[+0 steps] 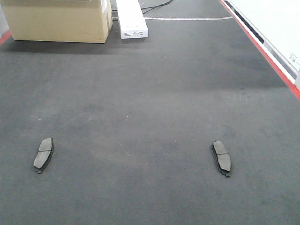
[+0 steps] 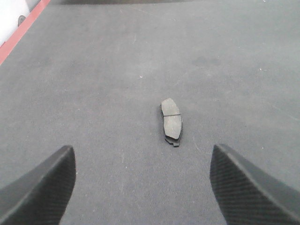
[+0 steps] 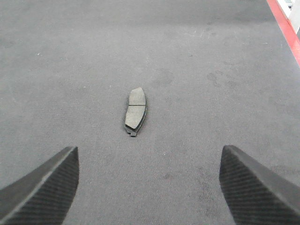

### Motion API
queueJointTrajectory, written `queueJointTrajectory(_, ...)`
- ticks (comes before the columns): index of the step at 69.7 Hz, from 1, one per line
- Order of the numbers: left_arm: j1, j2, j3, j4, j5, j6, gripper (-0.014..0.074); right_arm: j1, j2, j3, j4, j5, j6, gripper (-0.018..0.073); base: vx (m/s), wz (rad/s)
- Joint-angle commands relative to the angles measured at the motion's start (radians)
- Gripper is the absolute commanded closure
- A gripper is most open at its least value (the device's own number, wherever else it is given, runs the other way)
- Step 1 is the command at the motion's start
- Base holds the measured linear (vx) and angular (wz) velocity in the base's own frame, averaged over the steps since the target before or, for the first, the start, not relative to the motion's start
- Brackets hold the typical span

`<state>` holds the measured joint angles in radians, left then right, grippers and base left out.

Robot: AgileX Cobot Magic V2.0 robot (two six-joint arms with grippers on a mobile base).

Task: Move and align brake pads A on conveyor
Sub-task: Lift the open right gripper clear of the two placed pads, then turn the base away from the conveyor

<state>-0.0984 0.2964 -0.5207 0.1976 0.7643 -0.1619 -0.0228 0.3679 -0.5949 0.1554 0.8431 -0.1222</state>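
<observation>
A: Biggest first. One conveyor, a charcoal belt with a red frame edge down the right side.

B: Agreed, one. At its far end we have one cardboard box and one long white carton. They sit just beside each other, well apart from the work (parked out of the way, we guess).

A: Grippers: two. On the left gripper the fingers are spread wide with nothing between them. The right gripper is the same, wide and empty.

B: Why so wide? We judge each is set for an approach. Each has its pad lying ahead, roughly centred between the finger lines, and neither is touching it.

A: Pads: we count two, and no view shows more. The left pad is low on the belt's left and the right pad is low on its right, well apart. Both lie flat, lighter face up, with the groove across the middle.

B: One in front of each arm, which we think explains the split. In the wrist views we mark the left pad and the right pad. From the front they lean opposite ways, so we call them not yet aligned.
</observation>
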Motion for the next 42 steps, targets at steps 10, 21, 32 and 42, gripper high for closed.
queueJointTrajectory(10, 0.001, 0.009, -0.024, 0.01, -0.069, -0.002, 0.0043, -0.007, 0.009, -0.027, 0.0, -0.063, -0.008, -0.0019, -0.07, 0.01)
queueJointTrajectory(21, 0.001, 0.009, -0.024, 0.01, -0.069, -0.002, 0.0043, -0.007, 0.009, -0.027, 0.0, -0.063, -0.008, -0.0019, -0.15, -0.02)
queueJointTrajectory(32, 0.001, 0.009, -0.024, 0.01, -0.069, -0.002, 0.0043, -0.007, 0.009, -0.027, 0.0, -0.064, -0.008, -0.0019, -0.22, -0.09)
queueJointTrajectory(42, 0.001, 0.009, -0.024, 0.01, -0.069, -0.002, 0.0043, -0.007, 0.009, -0.027, 0.0, -0.064, -0.008, -0.0019, -0.24, -0.21)
